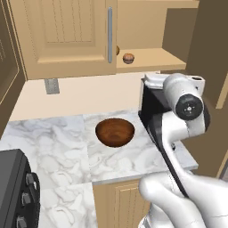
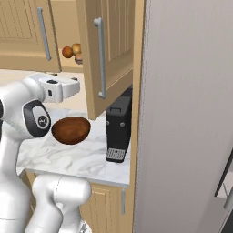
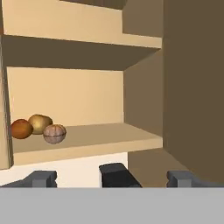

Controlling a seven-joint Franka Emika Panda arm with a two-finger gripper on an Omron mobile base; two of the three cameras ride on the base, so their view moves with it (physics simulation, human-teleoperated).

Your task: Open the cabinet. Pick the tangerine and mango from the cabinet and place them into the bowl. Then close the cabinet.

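Cabinet (image 2: 109, 50): its right door is standing swung open toward me, while the left door (image 1: 67, 35) is staying shut with its silver bar handle upright.
Lower shelf (image 3: 109, 138): it is carrying three small things grouped at its left end, near the closed door's edge.
Tangerine (image 3: 21, 129): I am seeing the orange fruit sitting leftmost on that shelf, touching the one beside it.
Mango (image 3: 40, 123): the yellowish fruit is sitting just behind and between the other two.
Third item (image 3: 54, 134): a pale, ribbed, round thing is sitting in front, to the right; I cannot tell what it is.
Upper shelf (image 3: 87, 52): I cannot tell what is lying on it from below.
Bowl (image 1: 115, 132): it is sitting on the marble bench (image 1: 58, 142) below the cabinet, holding nothing.
End effector (image 3: 111, 177): I am holding my fingers spread wide, gripping nothing, pointing into the cabinet, well short of the fruit.
Black appliance (image 2: 119, 129): it is standing on the bench right of the bowl.
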